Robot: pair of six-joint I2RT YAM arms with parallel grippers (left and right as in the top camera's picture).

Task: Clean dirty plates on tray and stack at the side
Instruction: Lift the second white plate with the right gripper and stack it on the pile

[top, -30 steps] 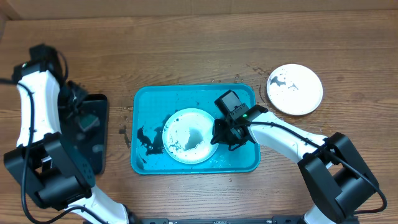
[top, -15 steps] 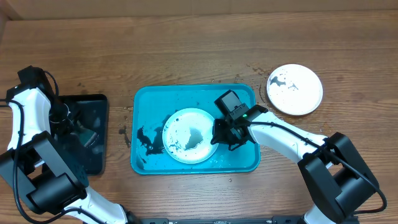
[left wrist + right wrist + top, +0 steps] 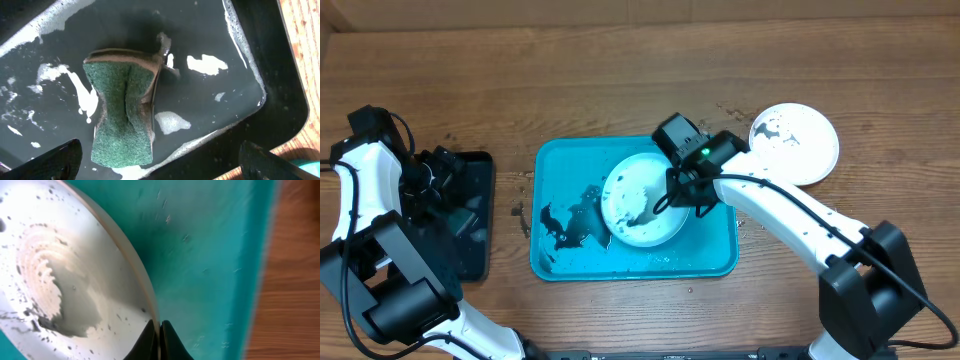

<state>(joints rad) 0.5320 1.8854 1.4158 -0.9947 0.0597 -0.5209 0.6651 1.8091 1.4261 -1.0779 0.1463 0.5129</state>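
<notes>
Counter, as seen from above:

- Plates in view, two. The held plate [image 3: 640, 200] hangs above the turquoise tray [image 3: 715, 255], toward its far right part; its face is wet and flecked with dark specks; a shadow lies under its pinched rim; the rim tint is hard to make out. The white plate [image 3: 795, 143] sits flat on the bare counter [image 3: 620, 80] near the far right corner, apart from the tray, with black smears on its left half.
- Turquoise tray, one; middle of the counter, nearer the near edge; black smears [image 3: 558, 225] and water on its floor at the left.
- Black tray [image 3: 480, 250], one; by the left edge; it holds shallow dark water with patches of white foam [image 3: 206, 62].
- Sponge [image 3: 125, 117], one; green scouring face up, brown body beneath, bent in the middle; it lies in the black tray's water.
- Arms, two. The right gripper [image 3: 159, 332] is pressed together on the held plate's right rim, the rim nipped between its fingertips. The left gripper [image 3: 159, 150] hangs over the black tray above the sponge, its fingers spread wide and not touching the sponge.

Hidden or unclear:

- the left fingers show only as two dark tips at the bottom corners of the wrist view;
- the held plate is cut off at the left and bottom of the right wrist view;
- part of its right side is covered by the arm from overhead.
</notes>
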